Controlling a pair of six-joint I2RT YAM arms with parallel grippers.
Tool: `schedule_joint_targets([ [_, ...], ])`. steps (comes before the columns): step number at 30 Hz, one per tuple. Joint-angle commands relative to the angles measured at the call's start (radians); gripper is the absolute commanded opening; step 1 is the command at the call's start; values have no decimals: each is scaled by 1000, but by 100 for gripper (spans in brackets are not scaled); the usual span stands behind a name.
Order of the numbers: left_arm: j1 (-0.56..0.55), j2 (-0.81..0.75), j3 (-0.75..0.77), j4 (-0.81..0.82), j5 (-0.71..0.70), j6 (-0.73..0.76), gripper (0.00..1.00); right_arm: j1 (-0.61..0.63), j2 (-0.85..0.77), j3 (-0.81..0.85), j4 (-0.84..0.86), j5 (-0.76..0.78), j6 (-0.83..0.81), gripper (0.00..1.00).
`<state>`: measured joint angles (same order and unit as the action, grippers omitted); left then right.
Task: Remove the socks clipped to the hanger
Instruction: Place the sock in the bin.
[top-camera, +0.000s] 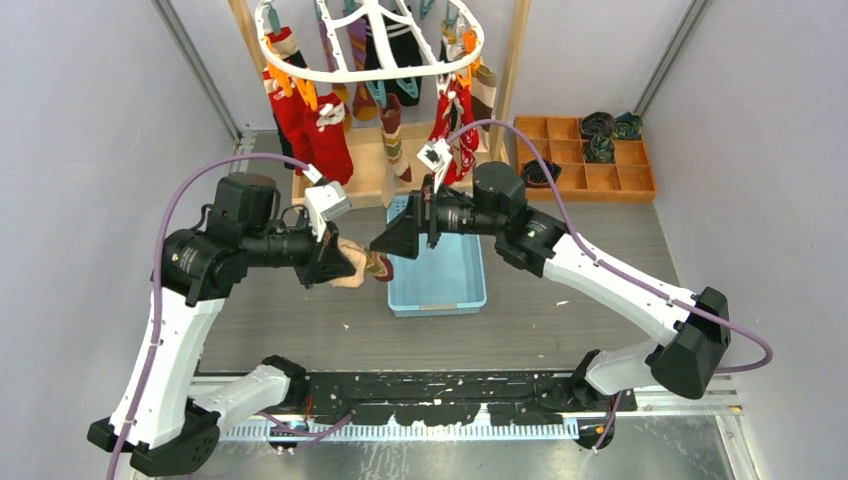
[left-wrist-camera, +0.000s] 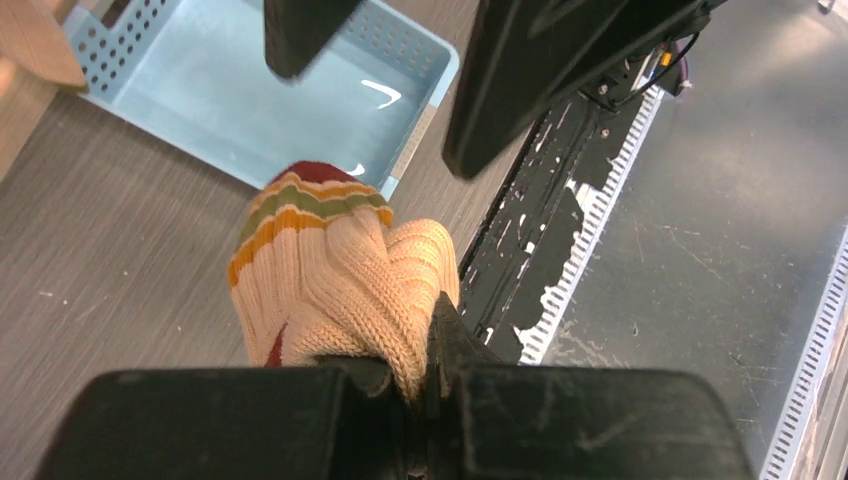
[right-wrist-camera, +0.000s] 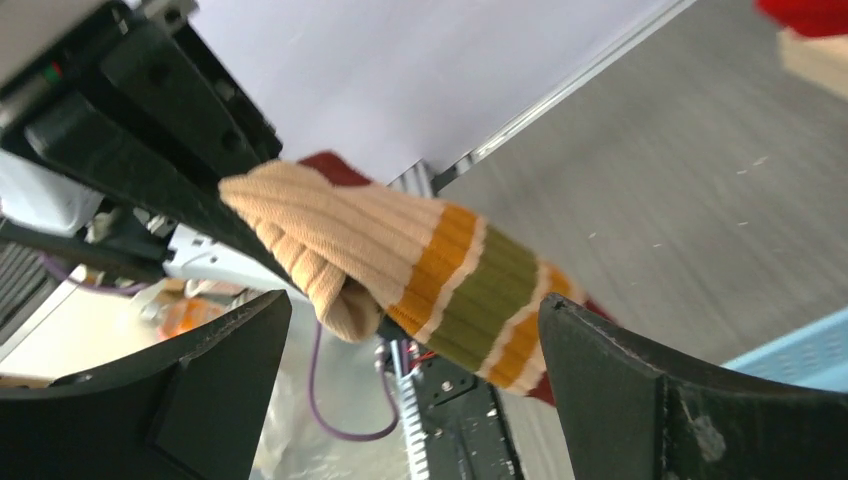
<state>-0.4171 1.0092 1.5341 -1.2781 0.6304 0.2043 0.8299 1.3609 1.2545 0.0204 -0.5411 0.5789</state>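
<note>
Left hand (left-wrist-camera: 430, 360) pinches beige striped sock (left-wrist-camera: 330, 270); right hand (right-wrist-camera: 415, 310) gapes.

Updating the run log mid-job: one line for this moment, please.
left pincer: shut on beige striped sock | right pincer: open, straddling sock | hanger: other socks clipped on

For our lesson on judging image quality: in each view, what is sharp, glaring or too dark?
Top external: evenly lit, sharp, no harsh shadows. Left wrist: the sock shows crisp knit; white glare streaks mark the blue bin floor. Right wrist: the sock is sharp, the right gripper shows near-black, the wall behind pale and featureless.
</note>
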Motion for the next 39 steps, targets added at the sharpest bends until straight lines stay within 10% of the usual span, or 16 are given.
schedule_joint_targets([
  [1, -3, -19, 71, -14, 69, 31, 0, 44, -7, -26, 144, -106, 45, 100],
  [11, -3, -51, 105, -11, 96, 41, 0, 92, 81, -51, 421, -174, 263, 81],
  [16, -3, -57, 67, 14, 59, 42, 1, 92, 81, -113, 589, -128, 405, 34],
  [19, -3, -54, 47, 30, 28, 31, 19, 89, 70, -119, 549, -62, 404, 2],
  [21, -3, -51, 38, 32, 0, 30, 37, 79, 55, -107, 445, -12, 365, 1],
  [23, -3, -48, 38, 18, -42, 29, 81, 60, 31, -102, 332, 34, 328, 1],
  [25, -3, -42, 41, 0, -86, 32, 96, 21, 4, -102, 260, 57, 311, 0],
  [39, 0, 44, 77, -146, -191, 114, 100, -175, -73, -153, -249, 333, 122, 0],
])
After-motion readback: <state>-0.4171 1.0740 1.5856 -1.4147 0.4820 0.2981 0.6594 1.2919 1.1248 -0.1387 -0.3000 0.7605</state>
